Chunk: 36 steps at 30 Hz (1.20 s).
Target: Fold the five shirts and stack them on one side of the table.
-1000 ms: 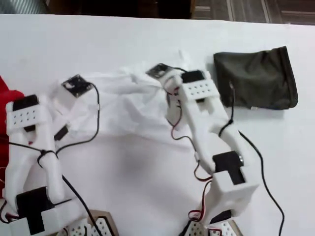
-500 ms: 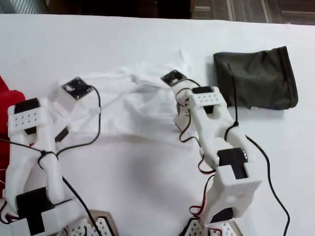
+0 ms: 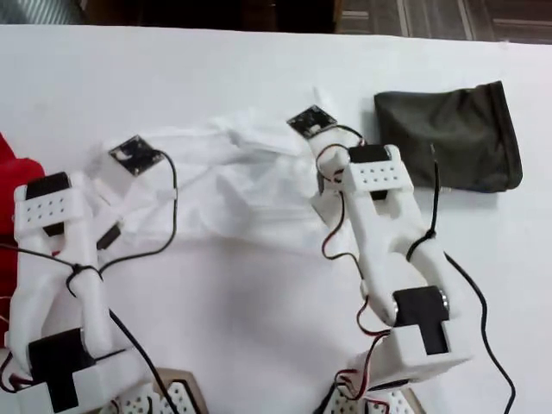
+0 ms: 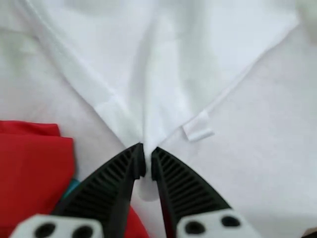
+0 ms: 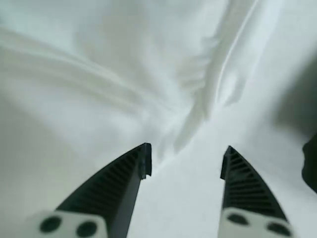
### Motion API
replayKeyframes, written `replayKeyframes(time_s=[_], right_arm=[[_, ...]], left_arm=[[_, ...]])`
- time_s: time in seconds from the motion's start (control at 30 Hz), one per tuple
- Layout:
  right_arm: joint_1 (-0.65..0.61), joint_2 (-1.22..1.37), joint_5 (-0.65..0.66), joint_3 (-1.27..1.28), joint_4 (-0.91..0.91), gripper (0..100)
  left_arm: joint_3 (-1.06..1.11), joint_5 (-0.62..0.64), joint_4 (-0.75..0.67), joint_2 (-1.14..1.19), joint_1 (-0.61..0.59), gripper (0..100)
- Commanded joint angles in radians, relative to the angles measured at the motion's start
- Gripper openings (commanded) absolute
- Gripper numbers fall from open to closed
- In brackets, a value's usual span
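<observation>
High view: right gripper (image 5: 187,152) had slid to the white shirt's (image 3: 241,185) edge, jaws spread and empty. Left gripper (image 4: 147,157) pinched its fabric, so a regrasp looked next.

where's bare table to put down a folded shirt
Free: the far strip of table beyond the white shirt, and the near patch between left arm and right arm. Crowded: the middle, white shirt under both, red shirt left, dark cloth item right.

Bright, even light — white table (image 3: 216,60) pale with glare; shadows faint, soft-edged.
</observation>
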Motion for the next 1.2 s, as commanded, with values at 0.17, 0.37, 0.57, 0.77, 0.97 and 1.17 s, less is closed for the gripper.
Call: replayKeyframes(time_s=[0.17,0.37,0.57,0.77,0.97,1.17], right_arm=[[-0.070,0.071,0.000,0.002,-0.031,21.7],[-0.065,0.157,0.000,-0.002,-0.085,21.6],[-0.064,0.157,0.000,-0.023,-0.082,15.6],[-0.051,0.081,-0.071,-0.028,-0.077,3.3],[-0.053,0.024,-0.075,-0.032,-0.047,1.9],[-0.051,0.001,-0.075,-0.029,-0.042,2.1]], left_arm=[[-0.004,0.006,-0.009,-0.038,0.017,3],[-0.004,0.006,-0.009,-0.040,0.017,3],[-0.004,0.006,-0.009,-0.040,0.017,3],[-0.004,0.006,-0.009,-0.038,0.017,3],[-0.004,0.006,-0.009,-0.038,0.017,3],[-0.004,0.006,-0.009,-0.038,0.017,3]])
